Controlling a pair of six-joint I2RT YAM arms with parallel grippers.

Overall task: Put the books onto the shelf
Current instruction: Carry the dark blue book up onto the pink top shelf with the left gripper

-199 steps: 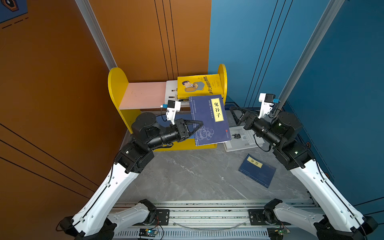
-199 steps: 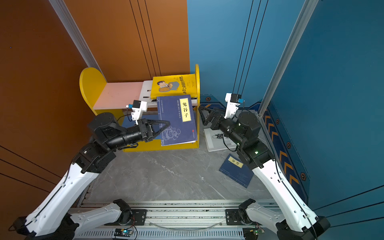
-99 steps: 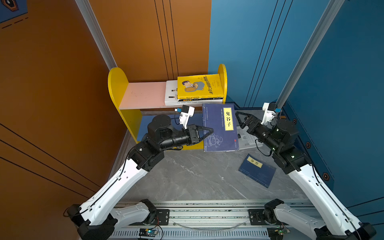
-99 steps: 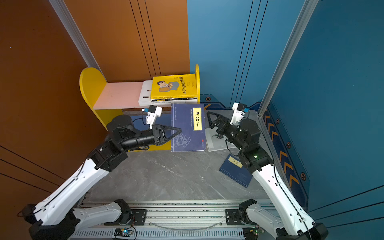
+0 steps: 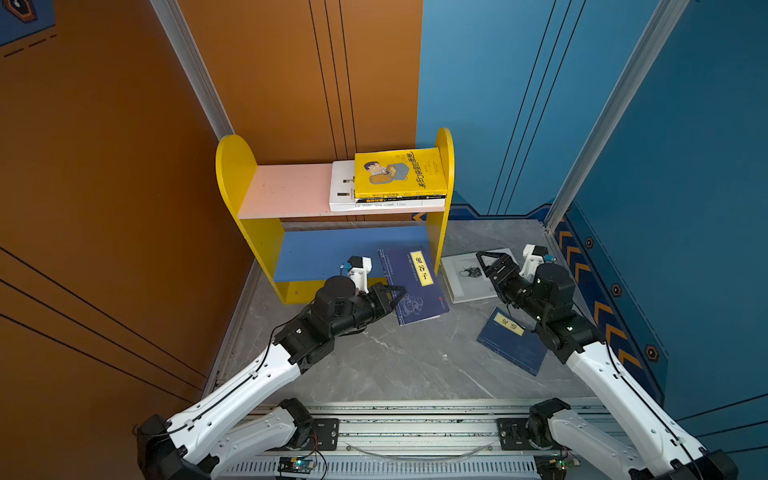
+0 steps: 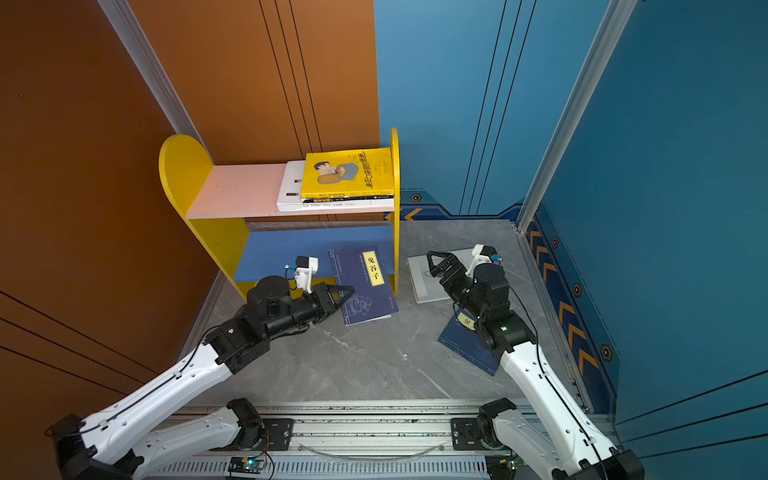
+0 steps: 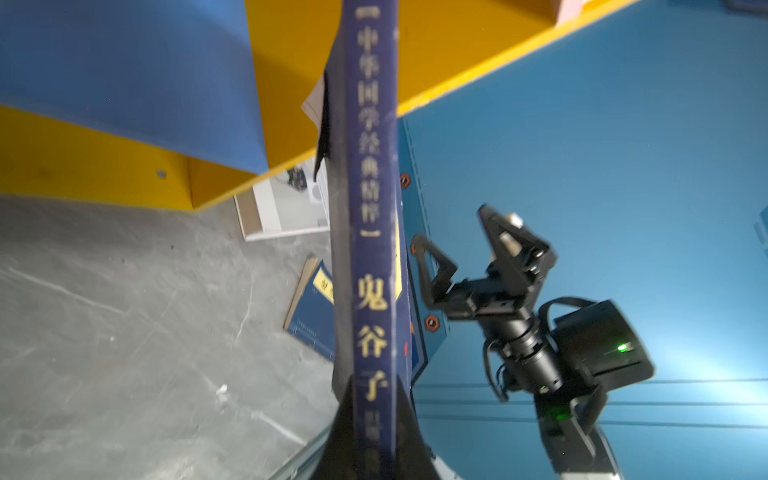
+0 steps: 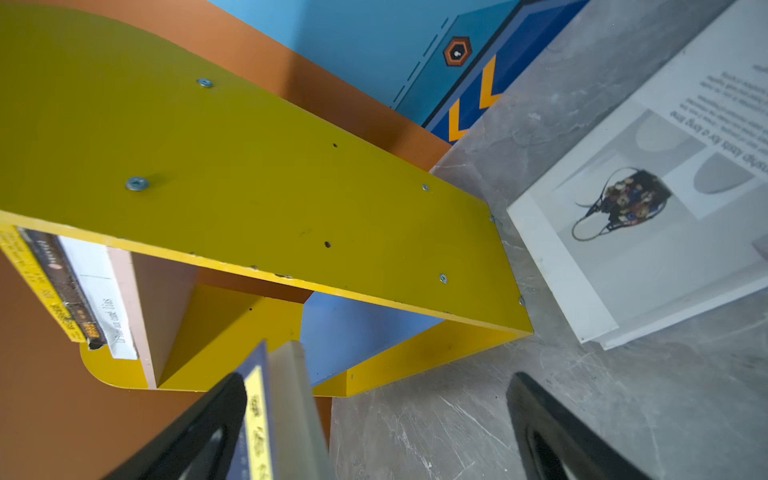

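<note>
"Books [image 5: 399, 172] — three lie stacked on the shelf's [image 5: 232, 174] pink board [image 5: 286, 187]. Why is the navy book [image 5: 415, 286] angled?"
"The left gripper [image 5: 397, 291] pinches its spine edge, aiming it at the blue board [image 5: 332, 253], probably. The right gripper [image 5: 492, 266] gapes empty near the white book [image 5: 461, 286] — only the left wrist view shows the gripped spine."

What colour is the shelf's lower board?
Blue. The lower board shows best in a top view.

Left gripper [image 5: 400, 291] clamped tight, arm stretched forward; right gripper [image 5: 493, 259] spread wide, hovering
</note>
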